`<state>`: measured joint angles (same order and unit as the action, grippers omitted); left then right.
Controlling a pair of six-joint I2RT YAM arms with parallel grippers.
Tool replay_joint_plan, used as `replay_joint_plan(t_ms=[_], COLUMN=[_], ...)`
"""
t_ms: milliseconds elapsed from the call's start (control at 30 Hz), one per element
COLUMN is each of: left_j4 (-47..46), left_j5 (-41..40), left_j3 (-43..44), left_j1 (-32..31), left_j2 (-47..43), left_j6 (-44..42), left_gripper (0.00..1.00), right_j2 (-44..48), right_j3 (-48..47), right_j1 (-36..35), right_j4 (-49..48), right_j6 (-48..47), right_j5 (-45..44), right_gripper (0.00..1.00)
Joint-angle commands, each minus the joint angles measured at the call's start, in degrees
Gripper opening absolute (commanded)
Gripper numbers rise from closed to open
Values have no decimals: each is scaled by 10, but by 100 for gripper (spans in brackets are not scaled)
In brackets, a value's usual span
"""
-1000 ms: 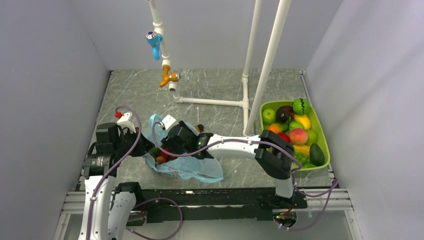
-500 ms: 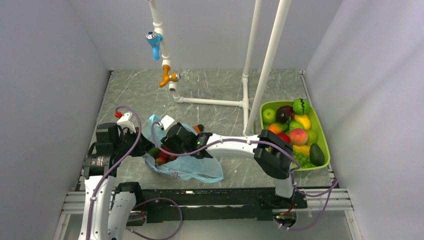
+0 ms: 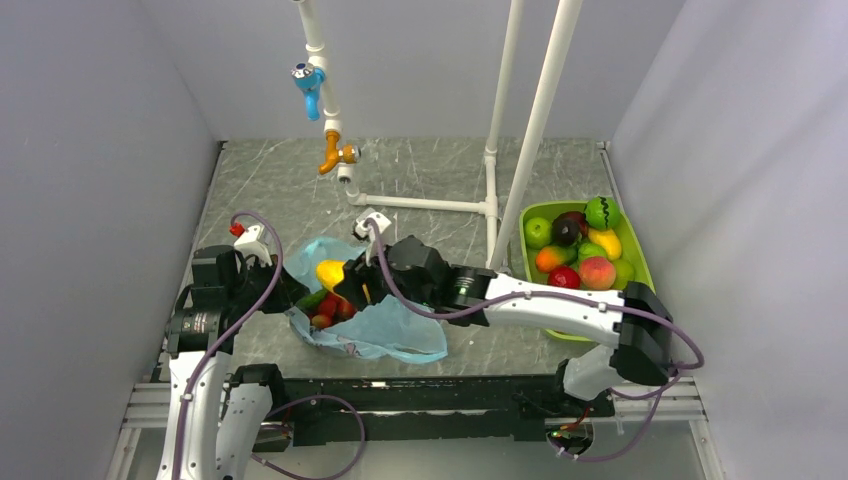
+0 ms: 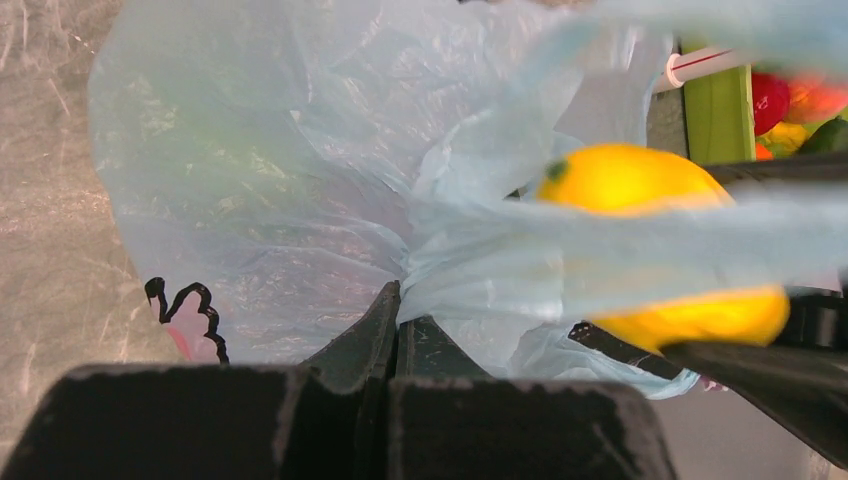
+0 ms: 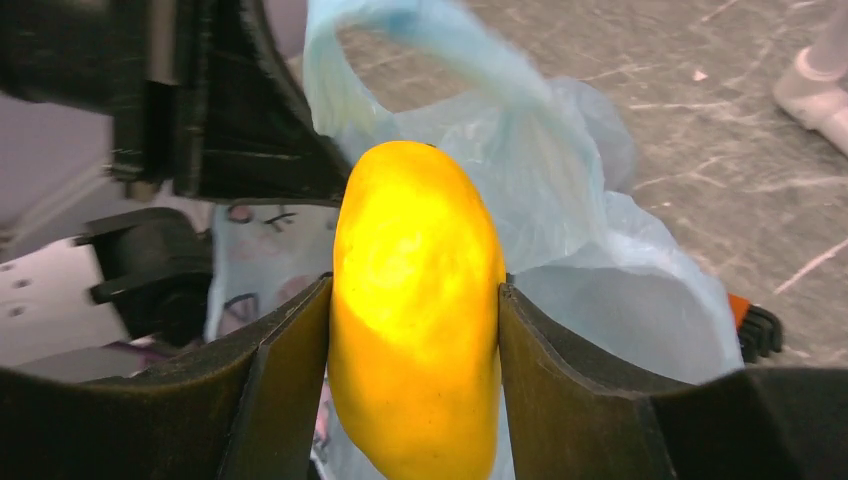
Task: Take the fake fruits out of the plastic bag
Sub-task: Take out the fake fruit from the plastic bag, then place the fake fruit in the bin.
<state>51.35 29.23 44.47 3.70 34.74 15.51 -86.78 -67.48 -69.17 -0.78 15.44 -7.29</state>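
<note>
**Top external view:** The plastic bag [image 3: 385, 338] lies on the table [image 3: 270, 180] before the left arm. The right pincer [image 3: 338, 278] holds a yellow fruit [image 3: 330, 272] at the bag mouth. Other fruits [image 3: 322, 312] remain inside. Step in hand: extracting one fruit.

**Left wrist view:** The left pincer [image 4: 395, 318], pressed together, pinches a bag fold and anchors it.

**Right wrist view:** Both fingers [image 5: 285, 360] clamp the fruit's sides. The next move probably calls for clearing the bag handle, then carrying the fruit to the green tray [image 3: 553, 206].

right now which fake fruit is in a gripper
The yellow mango-shaped fake fruit, clamped in the right gripper; the rest lie in the light-blue plastic bag or the green tray.
</note>
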Motion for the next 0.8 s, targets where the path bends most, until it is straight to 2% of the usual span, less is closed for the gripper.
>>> replay_joint_plan(t_ms=[0, 167, 233, 400, 533, 667, 767], left_j4=[-11, -10, -10, -9, -10, -10, -11], left_j5=[9, 2, 1, 2, 5, 6, 6], left_j3=[1, 1, 2, 2, 1, 2, 1], left_j1=[3, 3, 3, 3, 3, 3, 3], left_j2=[-3, -5, -7, -7, -4, 0, 0], left_j6=[-9, -7, -6, -6, -6, -7, -7], left_gripper=[0, 0, 0, 0, 0, 0, 0], right_j2=[47, 104, 145, 313, 424, 507, 541], right_j3=[46, 82, 105, 189, 242, 271, 270], right_j1=[6, 5, 7, 8, 12, 14, 15], right_j4=[-50, 12, 49, 135, 234, 315, 416], right_j6=[52, 59, 64, 98, 177, 241, 326], right_j5=[67, 22, -32, -206, -342, -406, -479], right_gripper=[5, 0, 0, 0, 0, 0, 0])
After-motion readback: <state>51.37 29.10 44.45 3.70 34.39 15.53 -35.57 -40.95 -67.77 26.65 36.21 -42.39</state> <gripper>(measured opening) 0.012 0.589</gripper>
